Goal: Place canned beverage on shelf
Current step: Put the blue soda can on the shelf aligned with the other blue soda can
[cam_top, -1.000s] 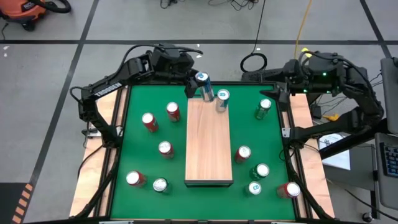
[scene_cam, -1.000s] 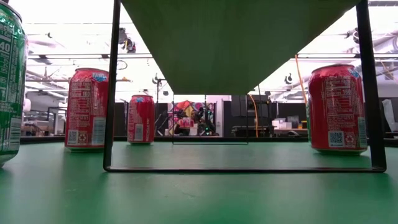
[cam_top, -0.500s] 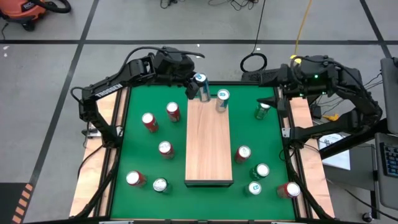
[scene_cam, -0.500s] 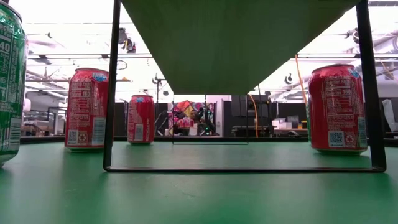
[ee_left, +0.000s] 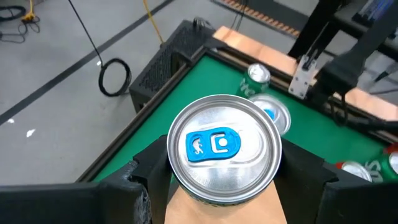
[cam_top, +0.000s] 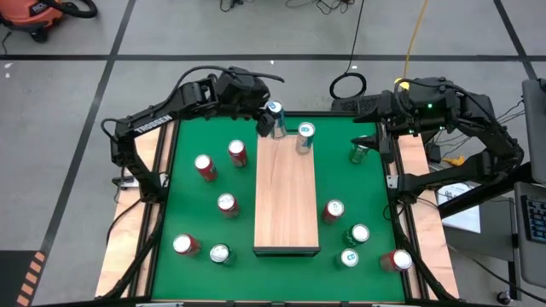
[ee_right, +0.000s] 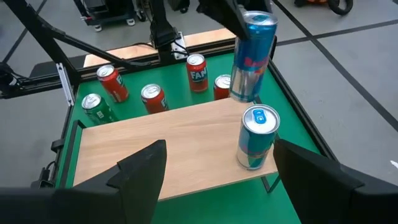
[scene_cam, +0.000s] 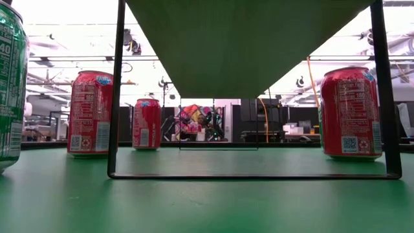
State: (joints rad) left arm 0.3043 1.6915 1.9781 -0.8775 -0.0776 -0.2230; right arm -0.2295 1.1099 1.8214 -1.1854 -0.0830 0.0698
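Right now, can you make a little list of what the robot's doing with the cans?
left gripper: shut on a blue can, held above the far end of the shelf
right gripper: open, empty, over the table's far right side
on shelf: one blue can, upright, at the far end
on table: red and green cans on both sides of the shelf
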